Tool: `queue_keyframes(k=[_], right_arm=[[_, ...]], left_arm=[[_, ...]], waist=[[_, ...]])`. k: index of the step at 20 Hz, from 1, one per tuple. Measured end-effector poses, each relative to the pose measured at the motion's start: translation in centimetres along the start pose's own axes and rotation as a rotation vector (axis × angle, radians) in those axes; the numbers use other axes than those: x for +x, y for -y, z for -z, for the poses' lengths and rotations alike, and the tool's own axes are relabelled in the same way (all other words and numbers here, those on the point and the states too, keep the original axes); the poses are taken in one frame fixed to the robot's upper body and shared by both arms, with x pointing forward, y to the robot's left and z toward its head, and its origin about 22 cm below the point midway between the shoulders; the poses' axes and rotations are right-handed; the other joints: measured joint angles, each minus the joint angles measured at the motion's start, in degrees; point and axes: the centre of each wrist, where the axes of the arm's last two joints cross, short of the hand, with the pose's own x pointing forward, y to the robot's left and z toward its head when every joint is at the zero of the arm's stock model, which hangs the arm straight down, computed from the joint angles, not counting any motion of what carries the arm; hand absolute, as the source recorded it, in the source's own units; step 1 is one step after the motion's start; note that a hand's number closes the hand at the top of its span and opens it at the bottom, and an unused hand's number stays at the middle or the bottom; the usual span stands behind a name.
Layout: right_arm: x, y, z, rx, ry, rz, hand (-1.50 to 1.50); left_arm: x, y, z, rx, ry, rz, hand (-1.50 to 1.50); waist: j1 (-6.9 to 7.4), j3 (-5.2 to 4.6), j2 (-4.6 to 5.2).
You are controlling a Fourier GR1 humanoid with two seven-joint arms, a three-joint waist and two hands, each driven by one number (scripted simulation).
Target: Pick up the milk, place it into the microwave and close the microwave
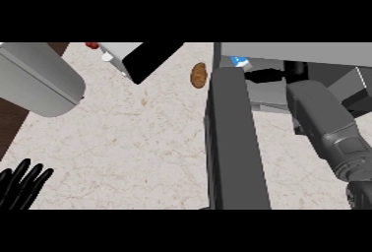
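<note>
The milk (pixel 239 61) shows only as a small white and blue patch inside the grey microwave (pixel 305 49) at the upper right, mostly hidden by the microwave's top. The microwave door (pixel 232 142) stands open as a long dark slab running toward me. My right forearm reaches into the cavity, and my right hand (pixel 266 75) lies just below and right of the milk; whether it holds the carton is hidden. My left hand (pixel 20 186) rests open at the lower left, fingers up.
A brown potato-like item (pixel 198 75) lies on the marble counter (pixel 138 142) just left of the door. A large grey cylinder (pixel 38 81) fills the upper left. A white appliance with a black panel (pixel 145 59) and a small red object (pixel 92 45) sit at the back.
</note>
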Motion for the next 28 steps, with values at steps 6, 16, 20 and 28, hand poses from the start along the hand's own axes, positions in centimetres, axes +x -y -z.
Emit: queue_keyframes(k=[6,16,20,28], right_arm=[[-2.3,-0.4,-2.2,0.107,-0.003,0.208,-1.50],[-6.6,-2.9,-8.0,0.196,-0.044,0.499,-1.50],[-8.6,-3.7,-11.4,0.219,-0.077,0.530,-1.50],[-12.5,-2.4,-19.1,0.212,-0.159,0.458,-1.50]], left_arm=[[-1.9,1.4,0.5,-0.118,-0.044,-0.049,-1.50],[-4.9,3.6,3.0,-0.226,-0.114,-0.008,-1.50],[-6.4,4.7,4.6,-0.245,-0.129,0.014,1.50],[-9.3,5.8,7.7,-0.266,-0.139,0.056,1.50]], waist=[[-1.97,-0.05,-0.98],[-4.72,-0.17,-2.30],[-5.91,-0.24,-2.78],[-7.75,-0.37,-3.33]])
